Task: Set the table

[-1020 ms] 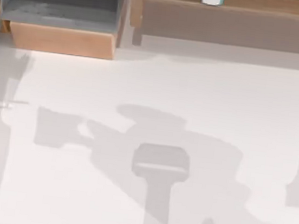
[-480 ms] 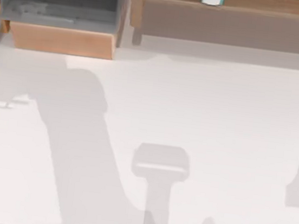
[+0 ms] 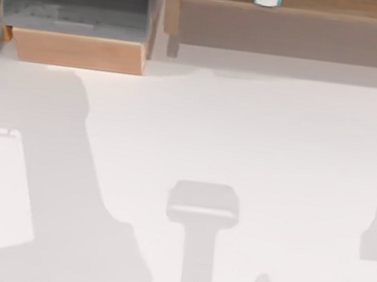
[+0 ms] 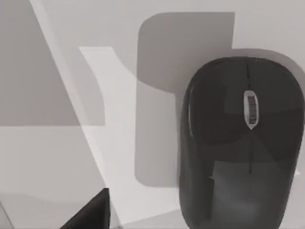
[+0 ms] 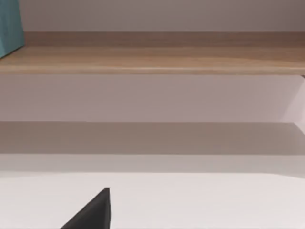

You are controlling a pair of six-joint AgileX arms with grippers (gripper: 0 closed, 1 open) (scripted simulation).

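The white counter (image 3: 244, 134) spreads below the open drawer (image 3: 79, 24) and long shelf (image 3: 298, 31); the left wrist view looks down on a black mouse (image 4: 243, 143) (either claw's spread: cannot tell)

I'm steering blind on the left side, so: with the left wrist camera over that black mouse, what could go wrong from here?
The black computer mouse has a smooth, rounded shell, so fingers closing on it might slip off or nudge it across the white table. Its scroll wheel sits on top, so a descent there may press it. The light-wood drawer with grey inside stands open at the table's far left; an arm swinging that way could clip it.
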